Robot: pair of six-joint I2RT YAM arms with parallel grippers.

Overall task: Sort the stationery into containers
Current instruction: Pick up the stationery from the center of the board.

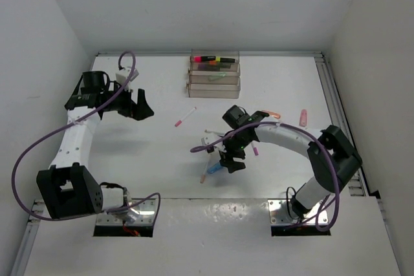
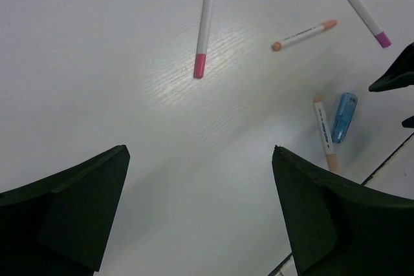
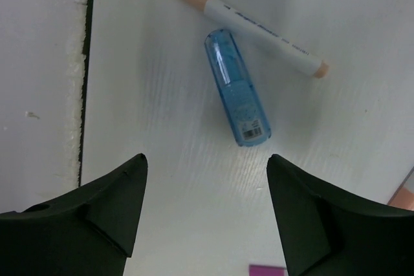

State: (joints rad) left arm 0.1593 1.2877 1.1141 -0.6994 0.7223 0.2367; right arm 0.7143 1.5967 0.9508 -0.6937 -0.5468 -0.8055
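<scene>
The containers (image 1: 214, 84), a stepped block of clear trays, stand at the back centre. The top tray holds highlighters (image 1: 213, 60) and a lower one holds a green piece (image 1: 218, 76). My right gripper (image 1: 231, 161) is open and empty, just short of a blue piece (image 3: 237, 87) that lies beside a peach-capped pen (image 3: 246, 25). In its wrist view the gripper (image 3: 206, 158) has bare table between its jaws. My left gripper (image 1: 140, 105) is open and empty above bare table (image 2: 200, 150). A pink-capped white pen (image 2: 203, 31) lies ahead of it, and shows in the top view (image 1: 185, 117).
Loose on the table are a peach-tipped pen (image 2: 304, 33), a purple-capped pen (image 2: 367, 17), a pink piece (image 1: 303, 117) at the right and an orange piece (image 1: 273, 114) by the right arm. A seam runs along the table's near edge (image 3: 84, 63). Walls close in on the left, back and right.
</scene>
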